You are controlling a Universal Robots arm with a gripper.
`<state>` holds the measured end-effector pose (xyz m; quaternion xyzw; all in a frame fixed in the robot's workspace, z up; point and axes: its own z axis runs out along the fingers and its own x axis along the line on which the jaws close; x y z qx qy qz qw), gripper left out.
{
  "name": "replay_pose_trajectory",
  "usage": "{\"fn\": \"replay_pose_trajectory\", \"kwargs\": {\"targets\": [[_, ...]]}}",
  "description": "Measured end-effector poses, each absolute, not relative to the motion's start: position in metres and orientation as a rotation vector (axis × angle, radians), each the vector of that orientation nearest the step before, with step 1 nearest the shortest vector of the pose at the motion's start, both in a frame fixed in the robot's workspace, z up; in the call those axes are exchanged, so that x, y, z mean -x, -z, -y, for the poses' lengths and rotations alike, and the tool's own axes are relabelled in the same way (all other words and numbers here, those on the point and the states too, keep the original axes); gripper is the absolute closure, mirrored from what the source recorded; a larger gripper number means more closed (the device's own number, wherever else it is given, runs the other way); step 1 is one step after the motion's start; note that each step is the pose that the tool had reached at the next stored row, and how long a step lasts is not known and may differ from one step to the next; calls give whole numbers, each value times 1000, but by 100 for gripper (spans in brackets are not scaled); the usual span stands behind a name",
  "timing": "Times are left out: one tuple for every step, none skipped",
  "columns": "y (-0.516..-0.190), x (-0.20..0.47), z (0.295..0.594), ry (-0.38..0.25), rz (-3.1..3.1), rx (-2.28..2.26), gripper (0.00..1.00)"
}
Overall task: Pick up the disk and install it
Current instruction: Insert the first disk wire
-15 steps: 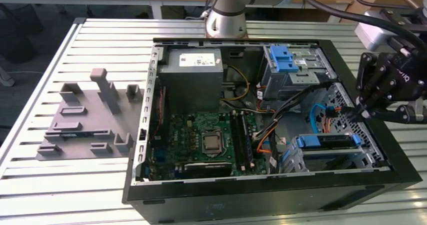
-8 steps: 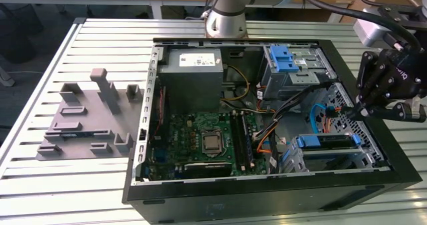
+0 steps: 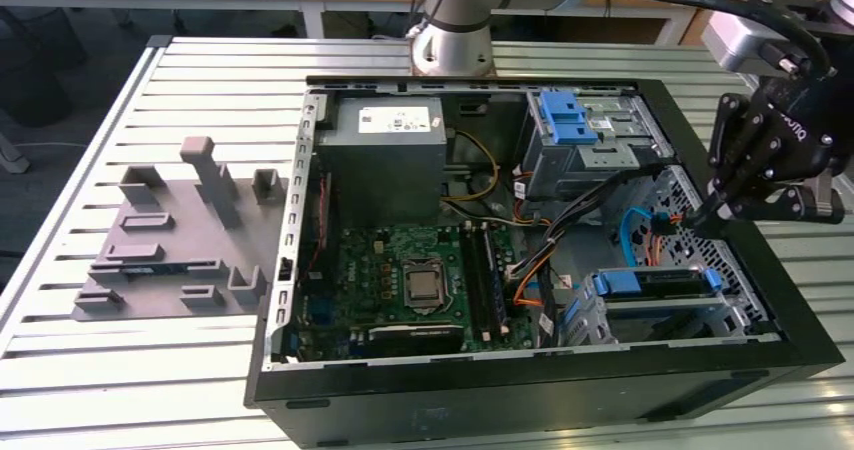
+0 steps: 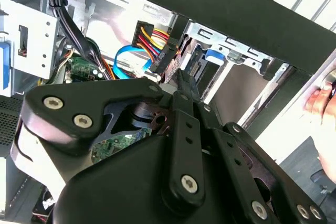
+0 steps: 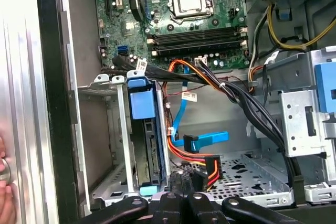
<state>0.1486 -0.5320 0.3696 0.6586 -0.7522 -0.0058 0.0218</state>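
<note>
The disk (image 3: 649, 282) sits in the lower drive cage of the open computer case (image 3: 534, 375), toward the exterior view's right, its blue carrier frame facing up. In the first wrist view the disk (image 5: 148, 145) stands on edge between the cage's metal rails, blue tab on top. My black gripper (image 3: 705, 217) hangs over the case's right side, above and behind the cage. Its fingers (image 5: 181, 184) look shut with nothing between them, next to a black power connector (image 5: 211, 169) on red, yellow and orange wires. In the second wrist view the gripper (image 4: 177, 80) points at that connector (image 4: 163, 59).
A grey power supply (image 3: 387, 155), the motherboard (image 3: 400, 285), an upper drive cage with blue tabs (image 3: 577, 125) and loose blue and black cables (image 5: 202, 142) fill the case. A grey fixture plate (image 3: 174, 245) lies on the slatted table. A person's hand (image 4: 321, 103) is by the case wall.
</note>
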Motion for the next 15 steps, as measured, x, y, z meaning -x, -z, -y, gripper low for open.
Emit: {"fn": "replay_pose_trajectory", "kwargs": {"targets": [[-370,-149,532,19,2330,-2040,89],[-370,-149,532,20,2330,-2040,89],[-370,-149,532,21,2329,-2039,89],[-370,-149,532,21,2329,-2039,89],[-370,-149,531,21,2328,-2039,89],[-370,-149,531,19,2327,-2038,89],[-370,-150,530,16,2325,-2036,89],[-370,-150,528,12,2323,-2034,89],[-370,-151,527,7,2321,-2032,89],[-370,-151,525,0,2317,-2028,89],[-370,-151,523,-10,2311,-2023,89],[-370,-152,522,-19,2306,-2018,89],[-370,-152,520,-26,2302,-2014,89],[-370,-152,519,-32,2299,-2011,89],[-370,-152,518,-37,2296,-2008,89]]}}
